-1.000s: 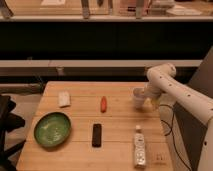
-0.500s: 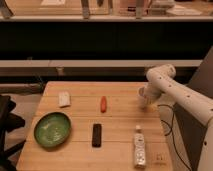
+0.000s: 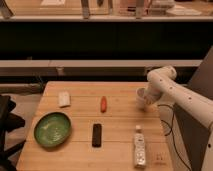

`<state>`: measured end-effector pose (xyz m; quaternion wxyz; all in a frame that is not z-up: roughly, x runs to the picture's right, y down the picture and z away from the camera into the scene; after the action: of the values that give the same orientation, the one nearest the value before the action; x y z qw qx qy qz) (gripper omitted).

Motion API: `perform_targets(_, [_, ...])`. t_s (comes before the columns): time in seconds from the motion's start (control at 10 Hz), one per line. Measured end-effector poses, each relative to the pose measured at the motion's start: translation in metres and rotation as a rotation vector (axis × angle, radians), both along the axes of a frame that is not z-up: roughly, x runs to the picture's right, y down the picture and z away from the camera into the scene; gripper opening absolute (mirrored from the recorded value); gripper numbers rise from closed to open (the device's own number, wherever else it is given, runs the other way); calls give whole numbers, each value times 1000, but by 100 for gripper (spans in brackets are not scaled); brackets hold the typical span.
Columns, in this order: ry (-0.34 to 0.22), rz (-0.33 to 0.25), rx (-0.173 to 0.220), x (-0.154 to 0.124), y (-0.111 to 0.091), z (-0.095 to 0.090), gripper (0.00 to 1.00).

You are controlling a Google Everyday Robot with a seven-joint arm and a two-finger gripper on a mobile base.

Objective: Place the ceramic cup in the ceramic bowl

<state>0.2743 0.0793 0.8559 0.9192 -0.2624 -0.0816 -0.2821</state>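
We see the small, plain white ceramic cup (image 3: 140,95) standing upright near the right side of the table (image 3: 120,150), well apart from the wide, shallow green ceramic bowl (image 3: 52,129) at the front left. The tool (image 3: 144,99) sits on the cup, closed, apparently pinching its rim.
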Motion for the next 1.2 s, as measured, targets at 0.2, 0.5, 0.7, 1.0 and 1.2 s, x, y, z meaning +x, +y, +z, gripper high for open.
perform_targets(0.2, [-26,-39,-1,-11,-8,-11,4])
perform_targets(0.5, [-45,-64,8,-13,-7,-14,4])
perform_targets(0.7, [-67,-94,6,-15,-14,-24,4])
perform_targets(1.0, [-113,-150,10,-33,-24,-38,4])
perform_targets(1.2, [-127,-169,15,-33,-24,-41,4])
